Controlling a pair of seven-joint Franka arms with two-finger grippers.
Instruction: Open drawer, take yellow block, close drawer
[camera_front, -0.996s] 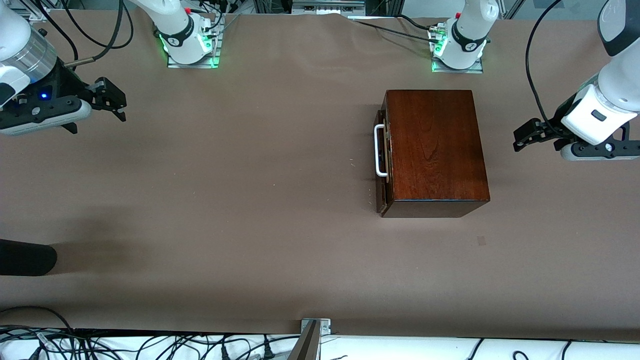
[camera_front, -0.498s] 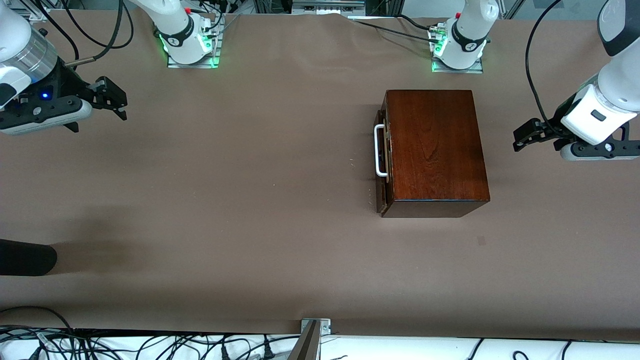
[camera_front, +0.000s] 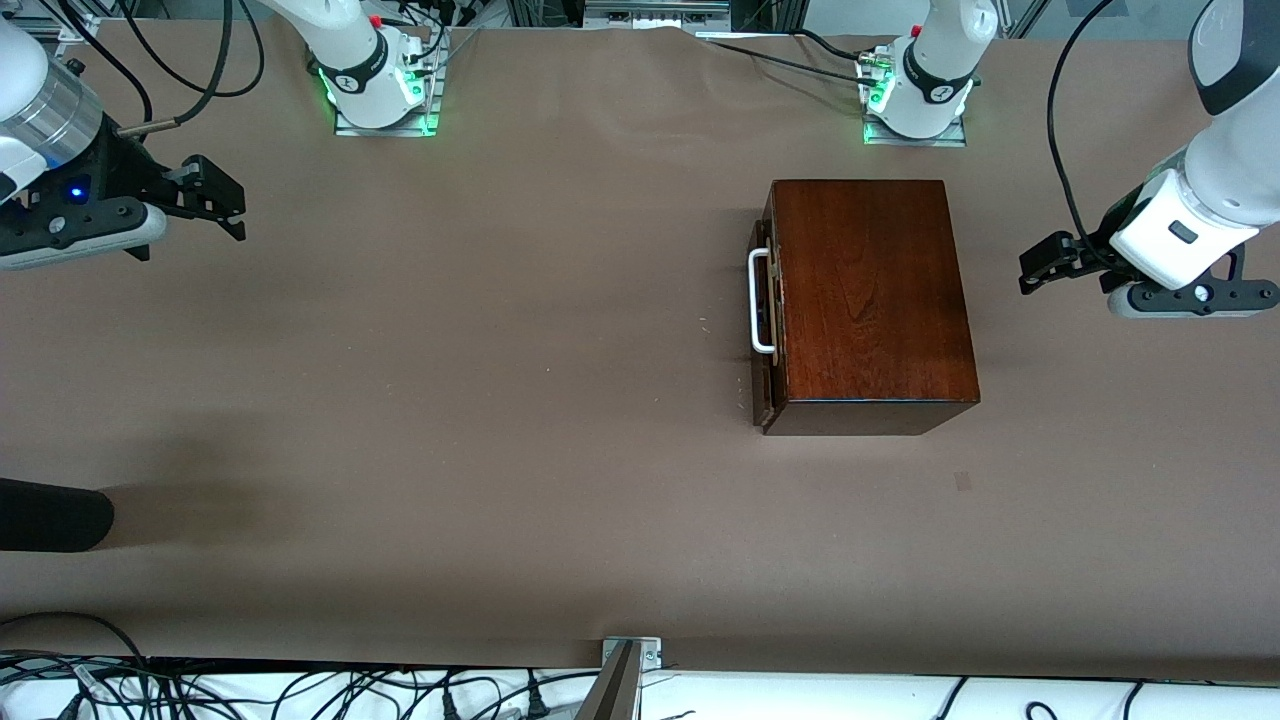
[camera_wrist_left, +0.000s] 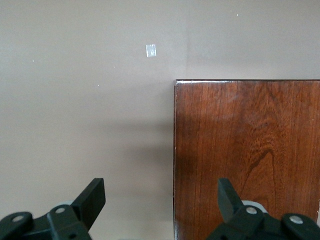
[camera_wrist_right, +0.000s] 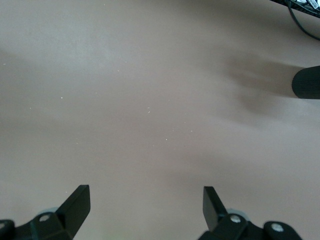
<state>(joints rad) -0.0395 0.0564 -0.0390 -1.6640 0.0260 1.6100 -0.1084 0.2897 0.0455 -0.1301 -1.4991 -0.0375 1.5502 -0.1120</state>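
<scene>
Matte brown paper covers the counter (camera_front: 450, 400), smooth apart from faint creases near the top of the frame. We see a polished reddish-brown wooden box (camera_front: 868, 300) right of centre in the upper half of the front view, a rectangular block with a glossy grained top, its long axis running from the robots' bases toward the front camera. The drawer (camera_front: 766, 330) sits pushed in, a thin dark front showing along the box's side that faces the right arm's end of the counter, with a white bar handle (camera_front: 760, 301) lying parallel to the long axis. We cannot see the yellow block anywhere.

At the right edge of the frame, the left claw (camera_front: 1032, 272) hangs over bare counter beside the box, fingers spread wide; its wrist view shows the box's grained top. At the upper left, the right claw (camera_front: 222, 197) hangs over bare counter, well apart from the box, fingers likewise spread.
</scene>
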